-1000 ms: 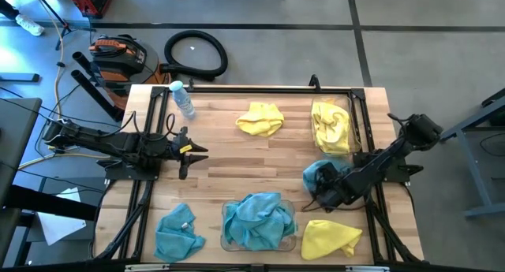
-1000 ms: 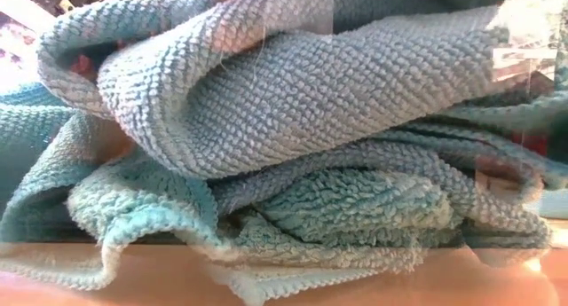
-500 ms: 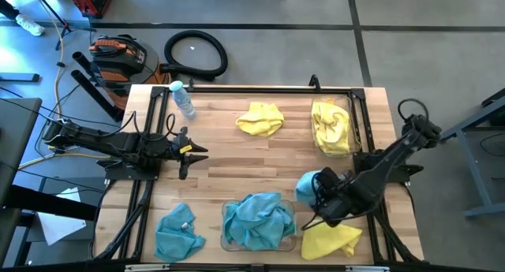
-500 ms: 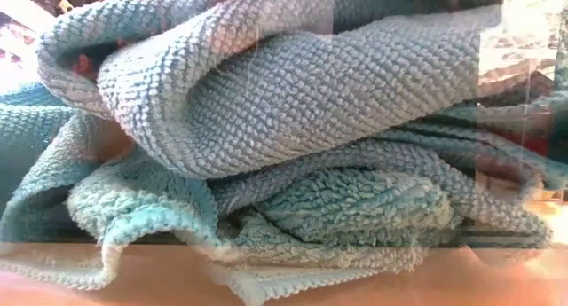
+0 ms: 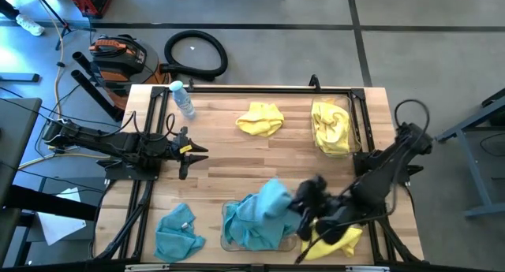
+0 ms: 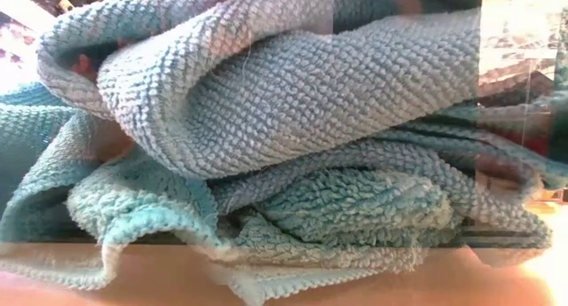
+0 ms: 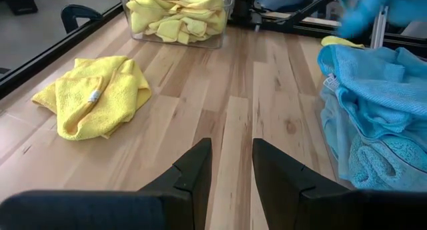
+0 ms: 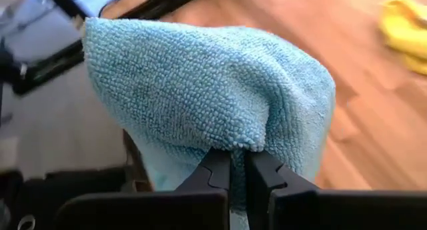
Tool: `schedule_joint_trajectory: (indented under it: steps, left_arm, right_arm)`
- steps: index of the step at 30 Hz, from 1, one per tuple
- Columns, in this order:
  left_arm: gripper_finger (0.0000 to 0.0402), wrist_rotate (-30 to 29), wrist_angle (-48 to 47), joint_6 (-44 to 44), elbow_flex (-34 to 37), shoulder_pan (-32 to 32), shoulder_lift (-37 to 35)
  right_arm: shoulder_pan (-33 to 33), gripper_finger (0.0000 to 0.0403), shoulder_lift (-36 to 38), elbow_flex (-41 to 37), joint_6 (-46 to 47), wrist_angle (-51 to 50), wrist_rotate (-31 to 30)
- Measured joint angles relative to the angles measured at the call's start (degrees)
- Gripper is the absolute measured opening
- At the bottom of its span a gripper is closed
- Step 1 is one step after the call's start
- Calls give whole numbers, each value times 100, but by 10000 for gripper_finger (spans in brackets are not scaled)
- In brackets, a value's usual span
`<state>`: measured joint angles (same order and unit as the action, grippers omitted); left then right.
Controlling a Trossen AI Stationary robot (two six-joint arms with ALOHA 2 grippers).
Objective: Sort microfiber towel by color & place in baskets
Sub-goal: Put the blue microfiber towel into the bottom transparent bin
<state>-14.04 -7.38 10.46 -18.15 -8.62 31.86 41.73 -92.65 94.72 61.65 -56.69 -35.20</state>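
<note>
Teal towel [image 8: 220,97] pinched in the closed right end effector [image 8: 239,165], held over the near basket [image 5: 289,242] of teal towels for release; left end effector [image 7: 229,165] waits, part-open and empty.

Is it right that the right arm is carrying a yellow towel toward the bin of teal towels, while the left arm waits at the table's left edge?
Not quite: the towel is teal, not yellow. The right wrist view shows the right gripper with its fingers shut on it. In the high view it hangs over the bin of teal towels, and the left gripper waits at the table's left edge.
</note>
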Motion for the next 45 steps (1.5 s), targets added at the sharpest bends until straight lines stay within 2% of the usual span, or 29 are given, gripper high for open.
schedule_joint_trajectory:
  steps: [2,11,17,21,30,36,45]
  left_arm:
    - [97,0,0,6,0,0,0]
    - [97,0,-2,151,0,0,0]
    - [97,357,-38,294,0,-1,0]
    - [97,496,-52,295,0,-2,0]
    - [97,452,-50,295,0,-2,0]
    - [97,451,-54,293,0,-2,0]
    - [97,450,-57,297,0,-2,0]
  right_arm:
    - [-85,2,-347,237,-233,83,340]
    - [-196,1,-1950,1828,-247,-246,1536]
    - [-226,1,-2867,2733,287,-1631,1930]
    - [-376,1,-3310,2852,516,-2179,2367]
    - [-847,1,-4021,2861,-306,-2176,3235]
    - [-1015,3,-4371,2863,-518,-2100,3541]
    - [-952,6,-4385,2863,-252,-1898,3613]
